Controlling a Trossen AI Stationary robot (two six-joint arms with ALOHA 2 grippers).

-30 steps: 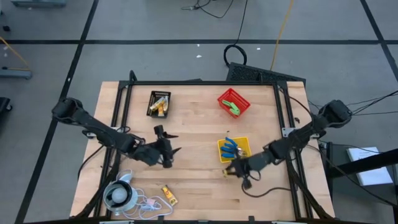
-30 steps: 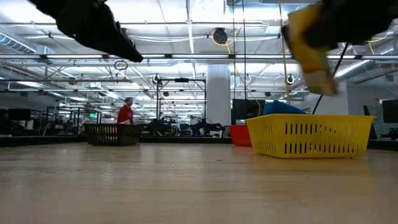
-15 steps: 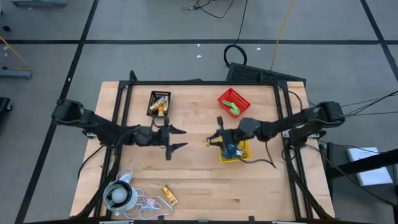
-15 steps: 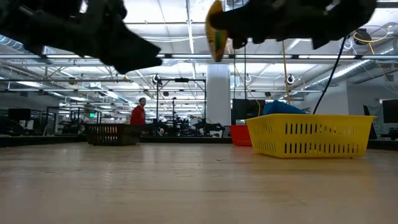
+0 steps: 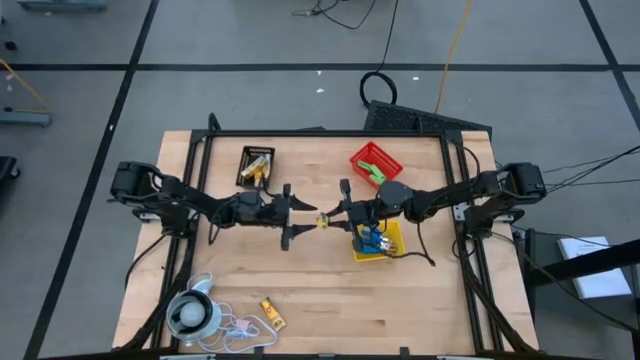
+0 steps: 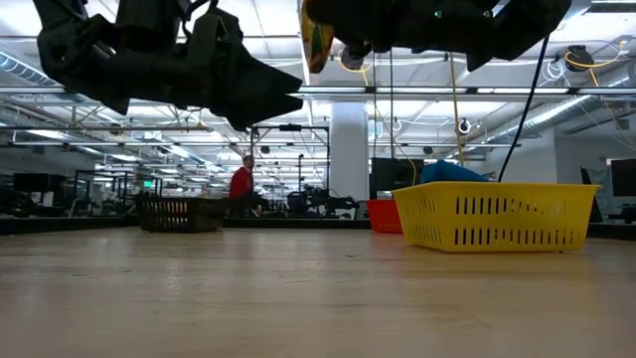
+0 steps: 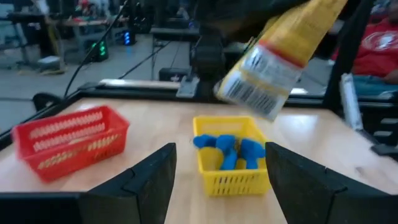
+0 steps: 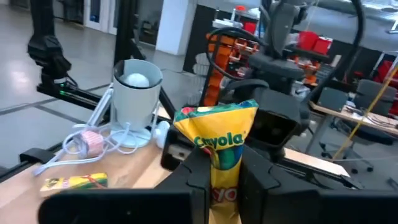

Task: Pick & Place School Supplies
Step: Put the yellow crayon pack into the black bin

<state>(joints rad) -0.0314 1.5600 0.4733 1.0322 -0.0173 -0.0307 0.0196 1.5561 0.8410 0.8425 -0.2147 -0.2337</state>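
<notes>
crayon packet [image 8: 217, 155] lower end hidden between fingers [image 8: 189, 180]

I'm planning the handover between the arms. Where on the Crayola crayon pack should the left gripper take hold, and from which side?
Probably the free end of the Crayola crayon pack, which sticks out past the right gripper, shut on its other end. The left gripper, open, faces that end, so it could come straight on, closing across the pack's flat faces.

Wooden counter [image 5: 310, 290], light butcher-block top. On it: black bin [image 5: 256, 166] at the far left; red bin [image 5: 376, 165] at the far right; yellow bin [image 5: 377, 241] mid-right; white round object with cord [image 5: 190, 314] at the near-left corner; yellow packet [image 5: 271, 313] just beside the cord.
</notes>
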